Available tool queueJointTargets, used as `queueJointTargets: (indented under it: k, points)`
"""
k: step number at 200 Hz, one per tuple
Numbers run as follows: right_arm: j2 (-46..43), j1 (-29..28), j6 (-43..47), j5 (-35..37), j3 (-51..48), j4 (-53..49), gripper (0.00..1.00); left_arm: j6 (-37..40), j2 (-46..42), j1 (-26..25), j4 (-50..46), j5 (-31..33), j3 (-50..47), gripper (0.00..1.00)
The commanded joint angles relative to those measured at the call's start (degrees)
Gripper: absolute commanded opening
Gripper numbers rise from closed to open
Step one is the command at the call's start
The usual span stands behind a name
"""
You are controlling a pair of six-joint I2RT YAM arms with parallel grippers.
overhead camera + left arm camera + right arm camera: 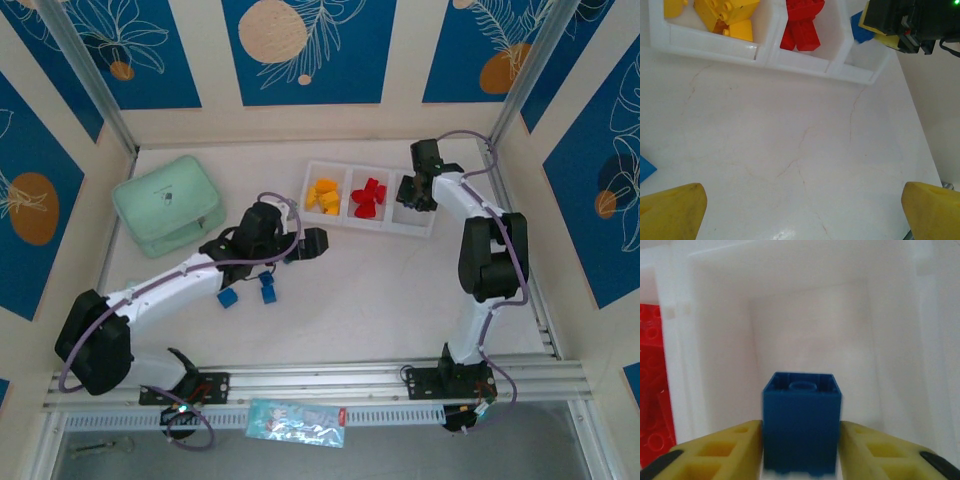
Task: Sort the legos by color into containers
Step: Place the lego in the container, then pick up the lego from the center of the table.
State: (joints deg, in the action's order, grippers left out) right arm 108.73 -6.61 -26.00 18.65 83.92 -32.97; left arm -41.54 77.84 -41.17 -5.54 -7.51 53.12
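From above, the left gripper hangs mid-table while the right gripper reaches over the right-hand compartment of the 3-compartment tray. Yellow legos fill its left compartment and red legos its middle one, at least 2 loose blue legos lie on the table under the left arm, and a mint-green box stands well apart at left. At the left wrist, the left gripper's fingertips stand wide apart over bare table with nothing between them. Ahead, the tray shows the yellow and red piles, and the right gripper holds a blue brick over the end compartment. At the right wrist, the right gripper has its yellow pads narrowly set against 2 opposite side walls of the blue brick, which sits open underside up above the white floor of that compartment, red legos showing past the divider. The brick looks light, rigid and smooth-sided, unlikely to be harmed by a short drop. Flat opposite walls are the likely best hold, since the glossy plastic could slip or twist if pinched across corners or studs.
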Motion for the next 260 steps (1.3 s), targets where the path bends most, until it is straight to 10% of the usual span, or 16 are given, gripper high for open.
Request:
queueJointTargets:
  k: [1, 141, 260]
  points:
    - [-1.07, 0.13, 1.72, -0.69, 2.10, -1.65, 0.49, 1.67, 0.30, -0.40, -0.48, -0.43, 2.18, 0.99]
    - [-16.76, -21.95, -1.09, -3.24, -10.13, -2.89, 0.61, 2.19, -16.05, 2.62, -9.52, 7.39, -8.12, 0.99]
    - [2.46, -42.11, -2.24, -5.19, 1.37, 1.35, 0.68, 1.07, -34.66, 3.99, -23.84, 17.56, -14.45, 0.99]
